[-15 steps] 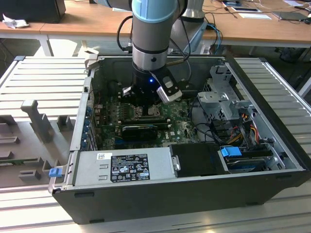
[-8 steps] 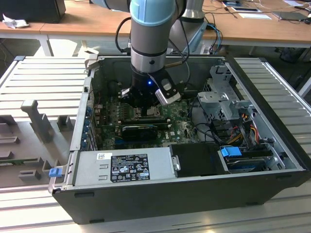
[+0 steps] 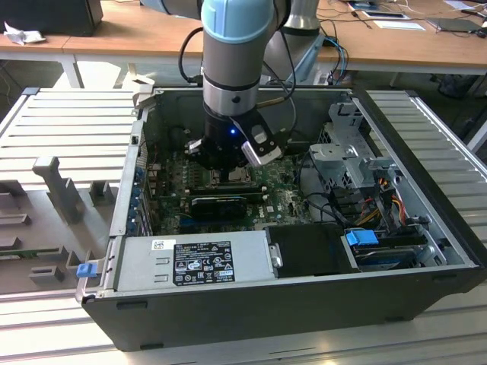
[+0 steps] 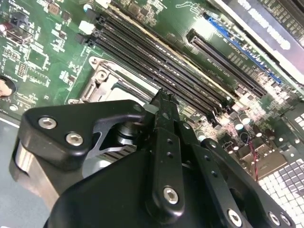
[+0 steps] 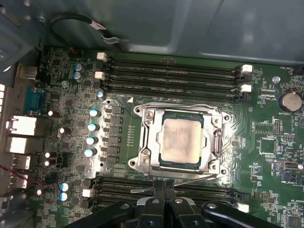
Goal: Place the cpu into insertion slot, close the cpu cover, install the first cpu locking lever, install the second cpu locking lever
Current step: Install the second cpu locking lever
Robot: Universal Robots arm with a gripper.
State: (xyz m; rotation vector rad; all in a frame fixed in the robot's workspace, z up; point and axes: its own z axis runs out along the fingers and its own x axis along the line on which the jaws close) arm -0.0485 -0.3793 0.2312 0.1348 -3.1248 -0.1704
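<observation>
Gripper (image 5: 164,199) fingers closed together, holding nothing, tips at the slot (image 5: 137,142) edge nearest the lower RAM rows, beside a thin lever (image 5: 190,180); cpu (image 5: 181,140) sits in the slot mid-motherboard (image 5: 266,142), cover (image 5: 151,118) down around it, inside the open case (image 3: 304,296).
</observation>
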